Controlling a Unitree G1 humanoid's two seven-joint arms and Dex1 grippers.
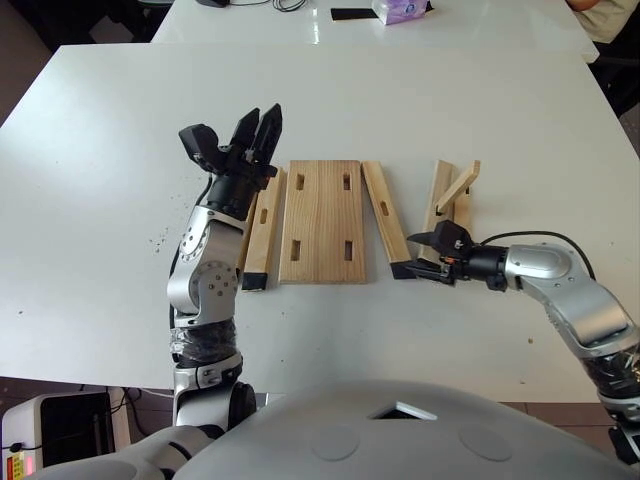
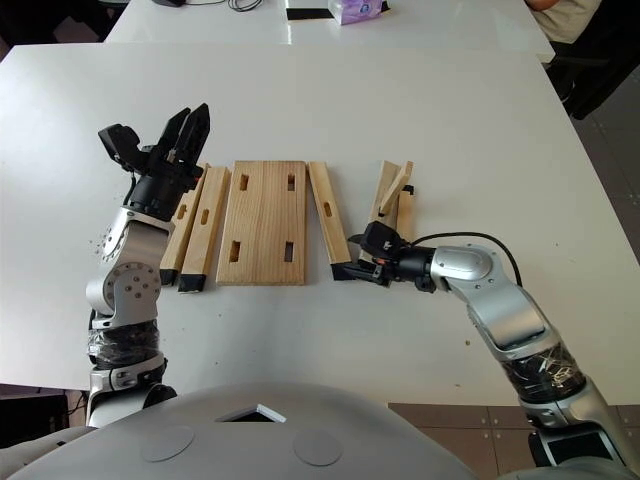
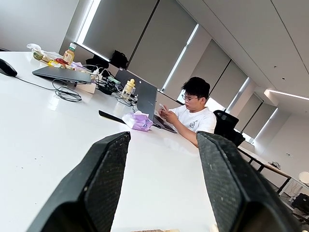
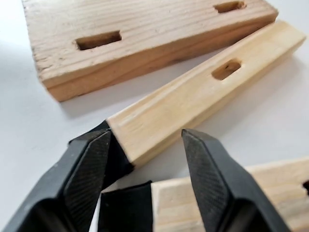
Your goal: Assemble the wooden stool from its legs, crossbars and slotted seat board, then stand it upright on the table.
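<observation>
Print on the purple tissue pack (image 1: 403,10), at 12 o'clock on the far table (image 1: 480,25), is too small to read. Wooden parts lie flat on the white table (image 1: 480,110). The slotted seat board (image 1: 322,221) is in the middle, with two legs (image 2: 210,225) side by side at its 9 o'clock and one slanted leg (image 1: 384,218) at its 3 o'clock. Further toward 3 o'clock is a small pile of pieces (image 1: 450,195), with a thin bar tilted on top.

The right gripper (image 1: 415,258) is low at the near end of the slanted leg. The right wrist view shows close up that its fingers (image 4: 87,169) are spread on both sides of the leg's dark-capped end, with a gap at one side.

The left gripper (image 1: 262,125) hangs above the far ends of the two legs, fingers spread, holding nothing. The left wrist view looks between them to laptops (image 3: 63,75), cables (image 3: 67,94) and a bottle (image 3: 70,52).
</observation>
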